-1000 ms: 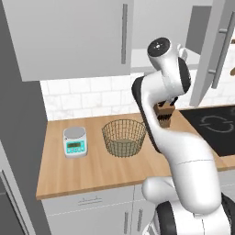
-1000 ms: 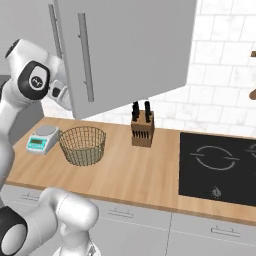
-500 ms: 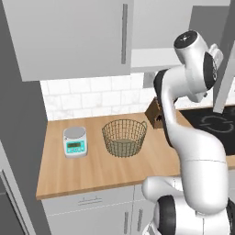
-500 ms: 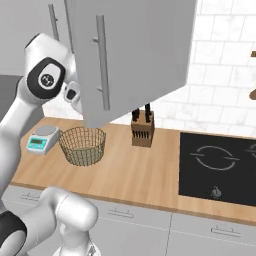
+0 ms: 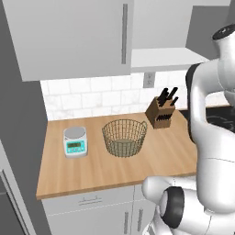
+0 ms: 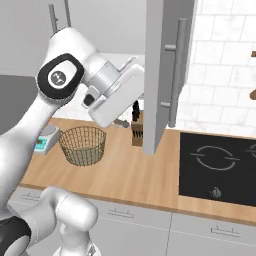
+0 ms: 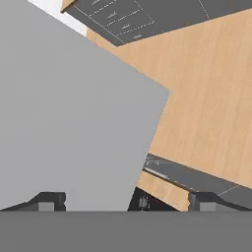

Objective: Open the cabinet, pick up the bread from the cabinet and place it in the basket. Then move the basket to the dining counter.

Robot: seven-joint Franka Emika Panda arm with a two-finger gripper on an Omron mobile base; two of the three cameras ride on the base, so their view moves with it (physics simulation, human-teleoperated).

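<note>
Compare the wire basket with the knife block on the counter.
The basket is round, open-topped see-through brass mesh and empty; the knife block is solid brown wood holding dark-handled knives. The basket is wider and lower and sits upright; the knife block is narrower and its knives lean. The basket stands nearer the counter's front edge. Both rest on it.

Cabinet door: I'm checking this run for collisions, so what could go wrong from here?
The cabinet door stands swung out edge-on, right beside the robot's hand, with the fingers spread wide; a careless reach inside could clip it. The knife block and basket sit just below, so a low arm swing might knock them.
</note>
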